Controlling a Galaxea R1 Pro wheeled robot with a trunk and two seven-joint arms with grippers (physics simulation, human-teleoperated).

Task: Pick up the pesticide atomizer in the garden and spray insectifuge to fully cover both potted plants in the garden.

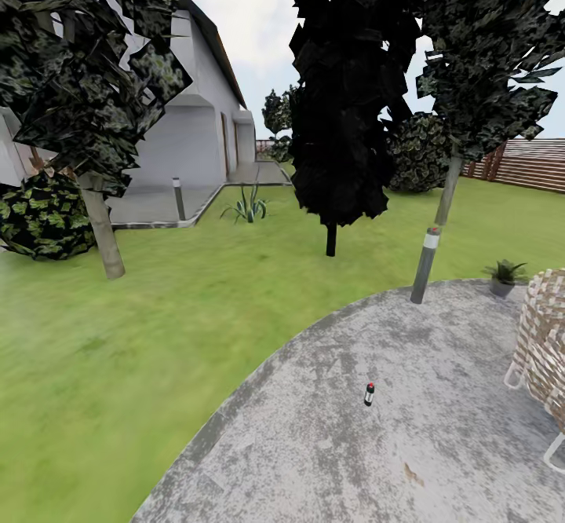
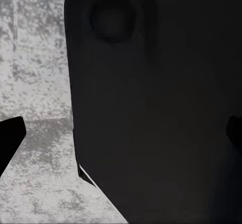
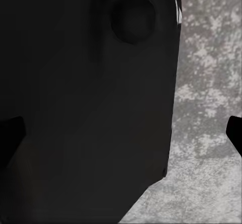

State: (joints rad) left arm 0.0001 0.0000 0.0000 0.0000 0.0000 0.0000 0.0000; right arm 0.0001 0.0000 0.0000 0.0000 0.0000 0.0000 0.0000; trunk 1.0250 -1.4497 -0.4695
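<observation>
Grey mottled paving of the round patio spreads across the lower right of my head view, and on it, standing upright and alone, is the pesticide atomizer: a tiny dark bottle with a red top, at about five o'clock from the middle of the picture. It stands in the open with bare paving on every side, so I judge nothing should crowd a reach from above or from the side once I am close enough.

Out from it, toward two o'clock at the patio's far rim, one potted plant sits in its little grey pot, just beside the lawn. Between bottle and plant, toward one o'clock, a grey bollard lamp rises at the paving's edge. A woven wicker seat fills the three o'clock side.

My left hand and right hand each show dark fingertips at both edges of their wrist views, set wide apart, with nothing between them but a dark body panel and paving beyond. I read them as hanging at my sides, spread and empty, since the bottle lies well ahead. Driving closer comes first, I judge.
</observation>
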